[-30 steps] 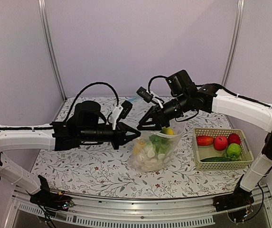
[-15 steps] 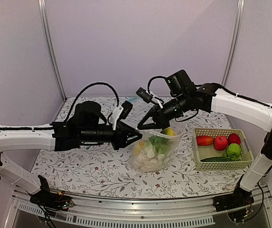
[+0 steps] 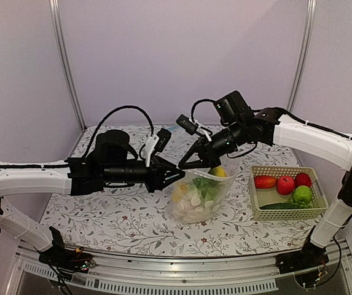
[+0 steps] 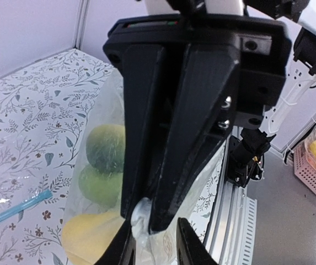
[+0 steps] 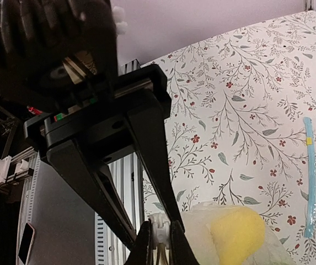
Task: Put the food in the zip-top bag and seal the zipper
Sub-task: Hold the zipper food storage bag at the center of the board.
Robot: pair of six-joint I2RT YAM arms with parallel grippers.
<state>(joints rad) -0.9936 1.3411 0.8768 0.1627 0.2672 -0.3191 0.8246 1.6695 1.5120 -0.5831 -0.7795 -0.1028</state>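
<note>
The zip-top bag [image 3: 200,198] stands on the table holding the food: a white cauliflower [image 3: 192,200], green pieces [image 4: 103,148] and a yellow lemon [image 3: 219,171] at its mouth. My right gripper [image 3: 183,165] [image 5: 159,234] is shut on a small white slider [image 5: 160,231] at the left end of the zipper. My left gripper [image 3: 179,174] [image 4: 154,238] meets it tip to tip at that corner. Its fingers [image 4: 189,243] stand apart, with loose bag plastic between them. Only the left end of the zipper strip is hidden by the two grippers.
A beige basket [image 3: 286,216] at the right holds red fruits, a green apple and a dark cucumber. A second clear bag with a blue strip [image 5: 310,176] [image 4: 14,207] lies flat at the back of the flowered tablecloth [image 3: 102,215].
My right gripper has shut on the white slider and edged left. My left gripper's jaws, shut a second ago, have parted.
</note>
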